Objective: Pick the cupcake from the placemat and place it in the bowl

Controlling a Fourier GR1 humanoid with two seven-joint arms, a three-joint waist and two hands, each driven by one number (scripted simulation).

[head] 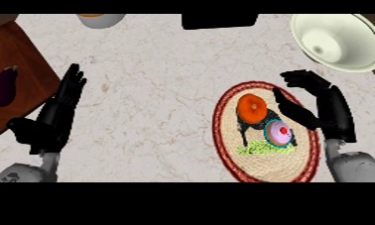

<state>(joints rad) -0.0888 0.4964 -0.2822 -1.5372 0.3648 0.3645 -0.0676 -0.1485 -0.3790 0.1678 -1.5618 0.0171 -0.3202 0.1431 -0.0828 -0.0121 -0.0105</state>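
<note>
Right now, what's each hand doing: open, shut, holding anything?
Left hand: open, fingers straight, holding nothing, at the view's left.
Right hand: open, holding nothing, beside the cupcake on the placemat.

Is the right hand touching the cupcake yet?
Cannot tell. In the head view the right hand is open beside the cupcake, its thumb close above it, with no plain contact or gap visible.

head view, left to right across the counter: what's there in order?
Eggplant → left hand, open → orange item on the placemat → cupcake → right hand, open → bowl, far right at the back.
</note>
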